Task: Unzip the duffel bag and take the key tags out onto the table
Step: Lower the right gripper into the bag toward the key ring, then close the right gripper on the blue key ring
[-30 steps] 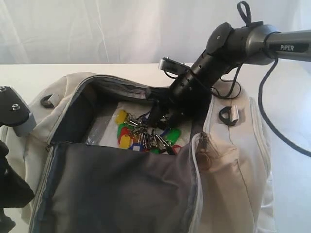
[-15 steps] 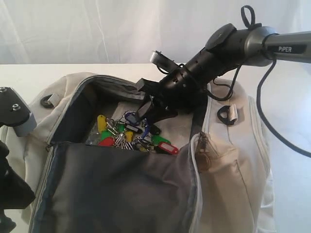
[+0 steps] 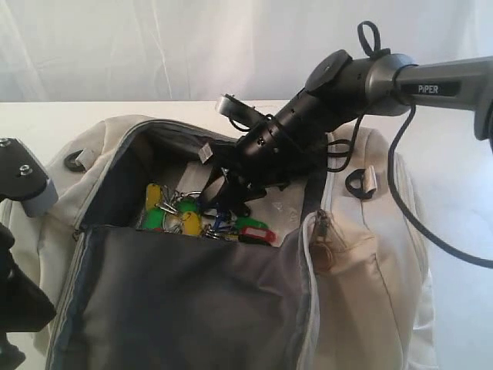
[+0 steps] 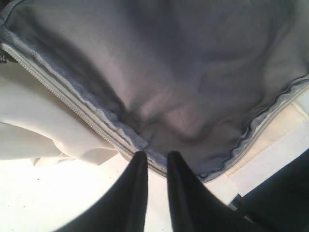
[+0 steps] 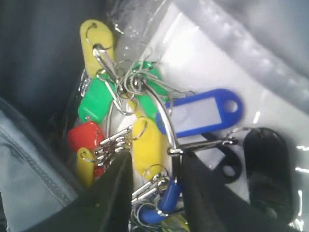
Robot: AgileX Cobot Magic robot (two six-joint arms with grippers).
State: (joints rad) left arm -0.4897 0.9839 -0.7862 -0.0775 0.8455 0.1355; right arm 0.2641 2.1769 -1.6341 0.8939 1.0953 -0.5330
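The cream duffel bag [image 3: 370, 254] lies unzipped on the white table [image 3: 462, 316], its dark grey flap [image 3: 185, 301] folded toward the front. The key tags [image 3: 185, 216] are a bunch of yellow, green, red and blue ones inside the opening. My right gripper [image 3: 223, 200] reaches down into the bag. In the right wrist view the right gripper [image 5: 154, 162] is part open over the key tags [image 5: 145, 135], with metal rings and a blue tag between the fingers. My left gripper [image 4: 156, 155] is slightly open near the flap's zipper edge [image 4: 193, 166], above the table [image 4: 48, 193].
A clear plastic sleeve [image 5: 207, 63] lies under the tags, with a black tag [image 5: 265, 174] beside them. The right arm's cable [image 3: 408, 208] loops over the bag. A black D-ring [image 3: 358, 183] and a zipper pull [image 3: 322, 247] sit on the bag's right side. The left arm [image 3: 19, 293] fills the lower left corner.
My right gripper has swung leftward inside the bag, and the bunch of key tags has shifted left with it. The left arm and the flap have stayed put.
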